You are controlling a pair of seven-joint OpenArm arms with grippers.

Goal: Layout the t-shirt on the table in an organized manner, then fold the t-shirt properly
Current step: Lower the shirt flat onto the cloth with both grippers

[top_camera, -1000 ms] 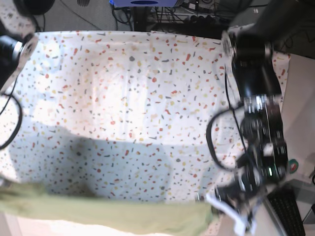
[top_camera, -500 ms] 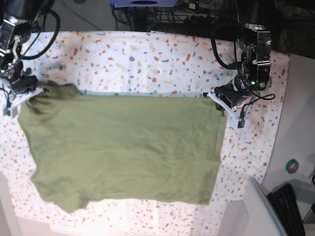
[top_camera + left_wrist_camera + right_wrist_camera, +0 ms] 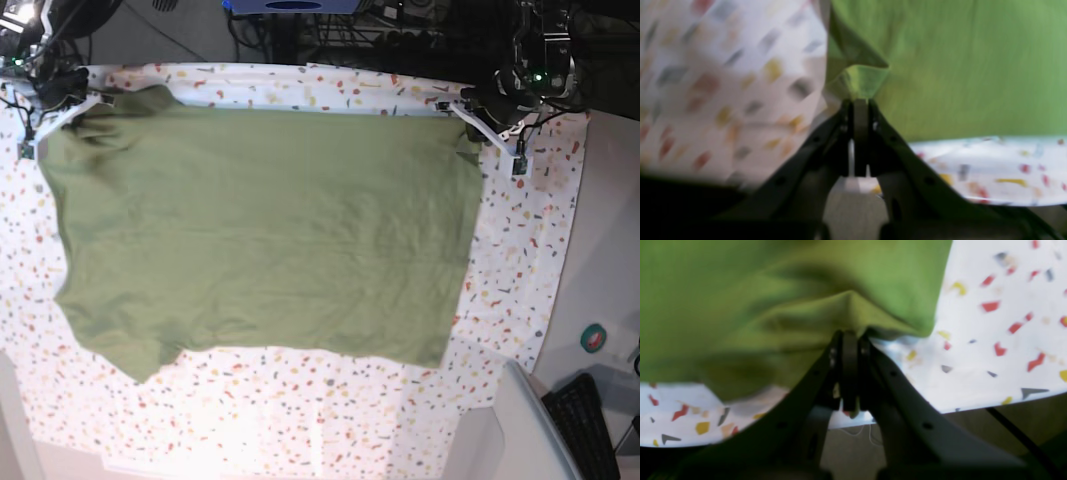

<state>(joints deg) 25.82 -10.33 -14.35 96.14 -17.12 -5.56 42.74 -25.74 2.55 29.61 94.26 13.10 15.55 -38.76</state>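
You are pinching the shirt (image 3: 260, 230) at its far corners: left gripper (image 3: 860, 105) and right gripper (image 3: 850, 336) are both clamping cloth. It is lying spread across the table (image 3: 520, 270). Letting go unevenly is risking fresh wrinkles or a bunched corner.

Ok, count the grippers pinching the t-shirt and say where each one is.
2. The left gripper is shut on the t-shirt at its far corner on the base view's right; the right gripper is shut on the far corner at the view's left.
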